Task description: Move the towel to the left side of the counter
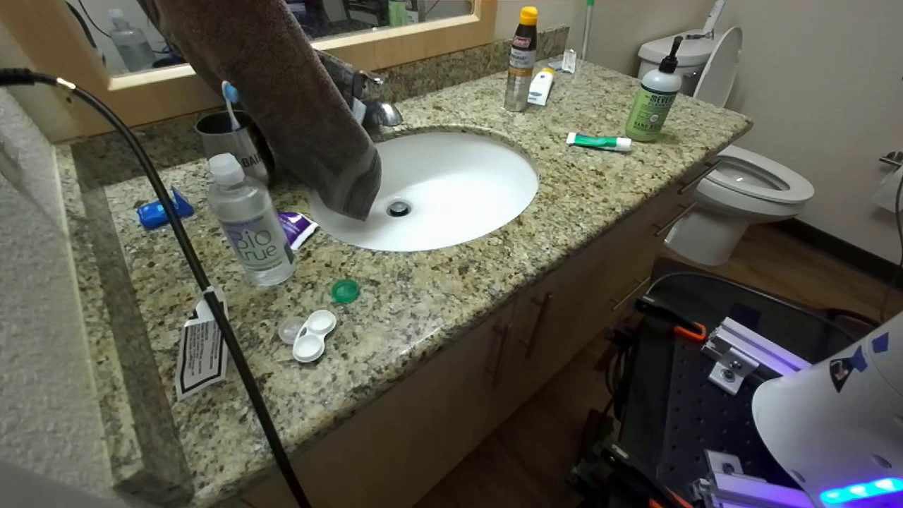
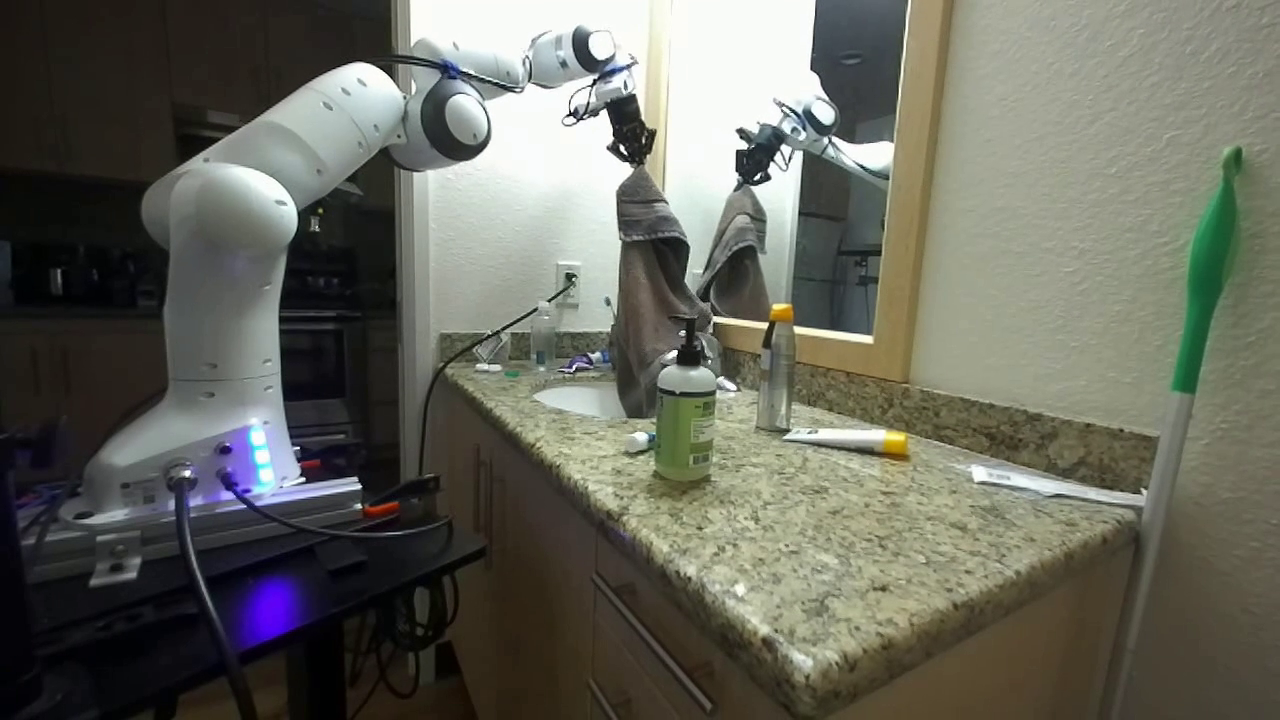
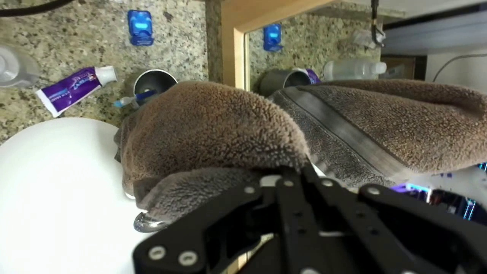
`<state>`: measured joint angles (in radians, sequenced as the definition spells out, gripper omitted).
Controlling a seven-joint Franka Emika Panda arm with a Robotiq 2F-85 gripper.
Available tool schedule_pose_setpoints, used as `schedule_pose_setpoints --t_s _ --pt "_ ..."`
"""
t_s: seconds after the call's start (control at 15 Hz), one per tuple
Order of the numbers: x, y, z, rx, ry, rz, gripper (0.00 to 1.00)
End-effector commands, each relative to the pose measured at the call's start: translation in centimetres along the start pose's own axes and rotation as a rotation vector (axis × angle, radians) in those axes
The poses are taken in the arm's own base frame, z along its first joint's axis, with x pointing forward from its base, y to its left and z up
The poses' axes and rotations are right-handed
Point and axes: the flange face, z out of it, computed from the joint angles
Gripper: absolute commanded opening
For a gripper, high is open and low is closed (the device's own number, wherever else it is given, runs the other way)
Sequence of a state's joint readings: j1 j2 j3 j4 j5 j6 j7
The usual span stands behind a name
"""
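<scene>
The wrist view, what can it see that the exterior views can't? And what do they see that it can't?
Only the wrist view shows the little screws on the gripper, close up, and the cup's reflection.

Only the exterior views show the green soap bottle and the yellow-capped can, both of them in both exterior views. The toilet appears in an exterior view too.

All of them share the towel, the counter, the white sink, the purple tube and the mirror.

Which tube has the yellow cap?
The white tube, lying beside the upright can. The purple tube and the green tube are both white-capped.
</scene>
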<state>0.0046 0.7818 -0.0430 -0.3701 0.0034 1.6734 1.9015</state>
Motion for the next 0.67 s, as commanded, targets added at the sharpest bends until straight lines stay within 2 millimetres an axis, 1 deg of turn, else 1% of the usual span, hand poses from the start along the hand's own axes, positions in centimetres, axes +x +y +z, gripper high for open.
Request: schedule_pose_setpoints --t_s 0.0,0.13,0.27,0.6 --pt "1.4 0.0 -1.1 -0.067 -0.083 -0.076 0.01" --pt "3.0 -0.4 0.2 -0.081 -0.065 0.009 0.01" --pt "5.0 -1.3 1.5 -0.048 -0.024 0.138 0.01" --pt "11.4 -2.8 4.3 -0.022 0.043 0.435 0.01"
